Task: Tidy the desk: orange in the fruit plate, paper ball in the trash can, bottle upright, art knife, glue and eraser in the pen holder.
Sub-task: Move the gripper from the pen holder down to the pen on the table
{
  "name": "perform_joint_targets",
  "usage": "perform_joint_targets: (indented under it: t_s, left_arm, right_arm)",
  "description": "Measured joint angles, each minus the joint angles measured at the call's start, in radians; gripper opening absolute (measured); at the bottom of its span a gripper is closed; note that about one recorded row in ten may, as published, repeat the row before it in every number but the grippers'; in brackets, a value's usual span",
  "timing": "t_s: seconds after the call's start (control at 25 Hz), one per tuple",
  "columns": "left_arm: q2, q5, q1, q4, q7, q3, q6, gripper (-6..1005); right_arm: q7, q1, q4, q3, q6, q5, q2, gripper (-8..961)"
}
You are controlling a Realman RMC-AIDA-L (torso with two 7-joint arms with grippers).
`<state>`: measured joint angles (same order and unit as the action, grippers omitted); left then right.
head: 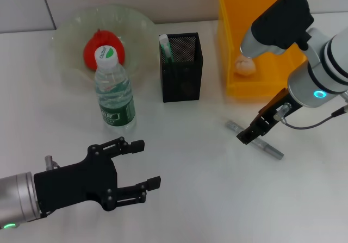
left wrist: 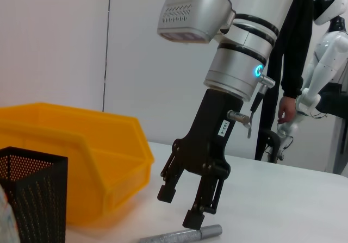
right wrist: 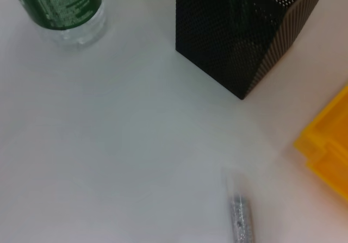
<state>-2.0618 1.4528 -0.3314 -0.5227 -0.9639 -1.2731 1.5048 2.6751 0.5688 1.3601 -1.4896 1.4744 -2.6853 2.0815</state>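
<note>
The grey art knife [head: 272, 149] [left wrist: 182, 235] [right wrist: 241, 221] lies flat on the white desk. My right gripper [head: 251, 133] [left wrist: 179, 207] hangs just over its middle, open, one finger on each side. The black mesh pen holder [head: 181, 66] [right wrist: 244, 31] holds the white-green glue [head: 166, 47]. An orange [head: 103, 47] rests in the glass fruit plate [head: 70, 31]. In front of the plate the bottle [head: 114, 91] [right wrist: 60, 9] stands upright. The paper ball [head: 246, 64] sits in the yellow trash can [head: 234, 14] [left wrist: 81, 145]. My left gripper [head: 147, 164] is open near the front left. The eraser is out of view.
The yellow trash can stands right behind the right arm, and the pen holder is to its left. In the left wrist view, a person and a white robot stand beyond the desk's far side.
</note>
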Motion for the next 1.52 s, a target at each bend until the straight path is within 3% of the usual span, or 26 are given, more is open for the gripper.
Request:
perform_joint_targets:
  t_s: [0.48,0.64,1.12,1.52]
  left_arm:
    - [-0.001,0.000,0.006,-0.001,-0.005,0.000,0.000,804]
    - [-0.001,0.000,0.008,0.004,-0.005,-0.002,0.003,804]
    - [-0.001,0.000,0.014,0.006,-0.005,-0.001,0.014,804]
    - [-0.001,0.000,0.015,0.007,-0.006,-0.002,0.014,803]
  right_arm:
    - [-0.021,0.035,-0.087,-0.001,-0.039,0.003,0.000,765]
    - [-0.021,0.037,-0.097,-0.003,-0.054,0.005,0.001,558]
    - [-0.022,0.056,-0.142,-0.003,-0.071,0.009,0.003,367]
    - [-0.033,0.090,-0.225,-0.003,-0.106,0.021,0.003,365]
